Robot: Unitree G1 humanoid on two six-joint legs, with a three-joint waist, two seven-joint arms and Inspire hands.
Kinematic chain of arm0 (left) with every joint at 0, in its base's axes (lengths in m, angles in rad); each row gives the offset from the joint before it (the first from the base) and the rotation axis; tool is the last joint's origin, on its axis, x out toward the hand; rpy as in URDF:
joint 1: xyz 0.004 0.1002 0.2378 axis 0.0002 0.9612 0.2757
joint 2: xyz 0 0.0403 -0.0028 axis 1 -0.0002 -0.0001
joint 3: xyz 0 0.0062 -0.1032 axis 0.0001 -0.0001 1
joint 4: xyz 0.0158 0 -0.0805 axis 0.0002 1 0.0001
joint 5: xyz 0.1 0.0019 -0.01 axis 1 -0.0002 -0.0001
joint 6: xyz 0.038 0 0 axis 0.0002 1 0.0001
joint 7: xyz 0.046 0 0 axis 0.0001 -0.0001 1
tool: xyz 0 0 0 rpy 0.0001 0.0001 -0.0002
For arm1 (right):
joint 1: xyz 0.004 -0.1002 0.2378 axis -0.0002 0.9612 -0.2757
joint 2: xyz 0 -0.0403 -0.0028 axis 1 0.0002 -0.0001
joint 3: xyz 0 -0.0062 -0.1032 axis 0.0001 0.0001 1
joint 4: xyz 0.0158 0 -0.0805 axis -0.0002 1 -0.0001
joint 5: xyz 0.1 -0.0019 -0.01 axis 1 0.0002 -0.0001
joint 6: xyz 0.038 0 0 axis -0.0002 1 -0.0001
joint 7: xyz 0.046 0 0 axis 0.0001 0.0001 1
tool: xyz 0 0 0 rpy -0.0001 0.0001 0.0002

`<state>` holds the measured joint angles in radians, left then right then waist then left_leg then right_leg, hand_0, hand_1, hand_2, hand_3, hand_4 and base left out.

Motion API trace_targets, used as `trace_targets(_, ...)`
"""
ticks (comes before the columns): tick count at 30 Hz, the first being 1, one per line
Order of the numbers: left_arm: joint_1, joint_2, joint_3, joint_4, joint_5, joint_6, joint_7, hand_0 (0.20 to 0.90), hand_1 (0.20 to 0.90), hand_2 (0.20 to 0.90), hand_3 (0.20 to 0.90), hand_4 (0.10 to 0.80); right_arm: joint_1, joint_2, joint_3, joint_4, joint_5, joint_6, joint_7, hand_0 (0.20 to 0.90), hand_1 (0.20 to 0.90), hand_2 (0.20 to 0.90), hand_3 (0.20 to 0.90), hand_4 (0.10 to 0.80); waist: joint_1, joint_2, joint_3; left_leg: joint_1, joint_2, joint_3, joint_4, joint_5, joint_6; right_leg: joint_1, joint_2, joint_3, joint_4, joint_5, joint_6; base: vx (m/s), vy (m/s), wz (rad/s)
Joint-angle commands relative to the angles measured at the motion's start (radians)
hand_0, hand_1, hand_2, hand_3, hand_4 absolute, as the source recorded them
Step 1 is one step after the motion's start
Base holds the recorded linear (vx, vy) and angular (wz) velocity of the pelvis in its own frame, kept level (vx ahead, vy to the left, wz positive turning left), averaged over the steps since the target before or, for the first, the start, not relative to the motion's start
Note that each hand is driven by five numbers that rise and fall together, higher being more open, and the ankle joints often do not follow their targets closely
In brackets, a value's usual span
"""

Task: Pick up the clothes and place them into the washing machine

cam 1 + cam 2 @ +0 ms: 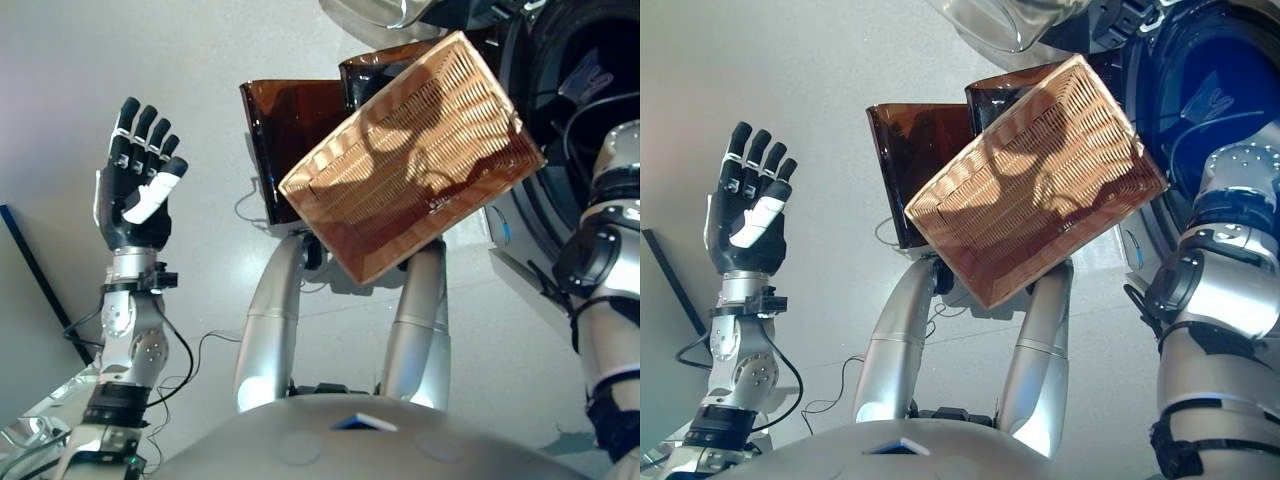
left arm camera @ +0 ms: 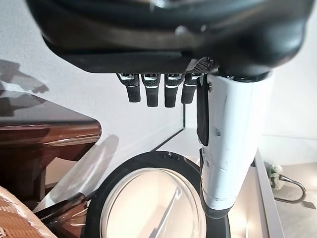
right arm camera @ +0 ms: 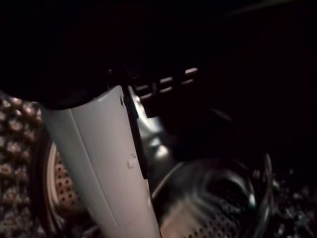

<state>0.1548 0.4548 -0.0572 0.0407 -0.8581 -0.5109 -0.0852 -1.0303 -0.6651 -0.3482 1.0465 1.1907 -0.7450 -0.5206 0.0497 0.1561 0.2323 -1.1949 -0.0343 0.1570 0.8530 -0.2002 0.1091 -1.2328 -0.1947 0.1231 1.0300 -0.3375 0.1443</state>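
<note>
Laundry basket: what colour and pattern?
Tan-brown woven lattice basket, empty; clearest in the left eye view.

1. Head stereo pair: looks down from my head. Both eyes share the wicker basket (image 1: pixel 415 160), my raised left hand (image 1: pixel 135 190) and the washing machine (image 1: pixel 1210 110) opening at the right edge.
2. Left wrist cam: very close, faces along my left hand toward the round washer door (image 2: pixel 153 198).
3. Right wrist cam: close along my right hand (image 3: pixel 106 168), inside the dark drum (image 3: pixel 218 203).

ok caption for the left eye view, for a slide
Left hand raised open beside an empty wicker basket, the right arm reaching into the washing machine.
</note>
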Motion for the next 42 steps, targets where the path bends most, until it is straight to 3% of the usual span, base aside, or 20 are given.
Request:
trace_targets(1,0.054,0.062,0.118,-0.068,-0.006,-0.126,0.000,0.900,0.900,0.900,0.900,0.800,0.019,-0.133,0.109,-0.072,-0.120,-0.072,0.021,0.900,0.900,0.900,0.900,0.800,-0.008,-0.010,-0.092,0.045,-0.010,-0.034,-0.066,-0.015,-0.082,-0.034,0.029,-0.016,-0.063,0.119,-0.115,0.000,0.000,0.00)
trace_targets(6,0.056,0.038,0.128,-0.082,-0.023,-0.123,-0.016,0.900,0.900,0.900,0.900,0.800,0.131,0.013,0.082,-0.188,-0.045,-0.108,0.131,0.900,0.900,0.900,0.900,0.800,-0.021,-0.016,-0.082,0.046,-0.010,-0.030,-0.063,-0.017,-0.081,-0.028,0.033,-0.017,-0.067,0.120,-0.118,0.000,0.000,0.00)
trace_targets(16,0.055,0.003,0.157,-0.063,-0.011,-0.135,-0.010,0.900,0.900,0.900,0.900,0.800,0.282,0.222,0.058,-0.286,-0.098,-0.108,0.155,0.900,0.900,0.900,0.900,0.800,-0.029,-0.029,-0.084,0.039,-0.015,-0.023,-0.056,-0.024,-0.071,-0.031,0.033,-0.011,-0.069,0.126,-0.119,0.001,0.009,-0.01)
trace_targets(26,0.044,-0.014,0.166,-0.052,-0.008,-0.142,-0.032,0.900,0.900,0.900,0.900,0.800,0.374,0.318,0.087,-0.314,-0.056,-0.074,0.276,0.900,0.900,0.900,0.900,0.800,-0.035,-0.041,-0.083,0.038,-0.019,-0.017,-0.060,-0.027,-0.064,-0.032,0.029,-0.007,-0.078,0.134,-0.116,-0.002,0.015,0.00)
trace_targets(33,0.023,-0.040,0.171,-0.035,-0.009,-0.141,-0.032,0.900,0.900,0.900,0.900,0.800,0.440,0.388,0.119,-0.330,0.067,-0.043,0.409,0.900,0.900,0.900,0.900,0.800,-0.045,-0.053,-0.077,0.037,-0.011,-0.017,-0.052,-0.031,-0.064,-0.026,0.033,-0.012,-0.080,0.133,-0.120,0.000,0.000,0.00)
trace_targets(42,0.000,-0.072,0.172,-0.026,0.010,-0.146,-0.008,0.900,0.900,0.900,0.900,0.800,0.441,0.443,0.095,-0.256,0.160,-0.033,0.444,0.900,0.900,0.900,0.900,0.800,-0.048,-0.050,-0.067,0.018,-0.004,-0.019,-0.013,-0.046,-0.066,-0.037,0.040,-0.013,-0.050,0.116,-0.131,-0.001,-0.006,0.00)
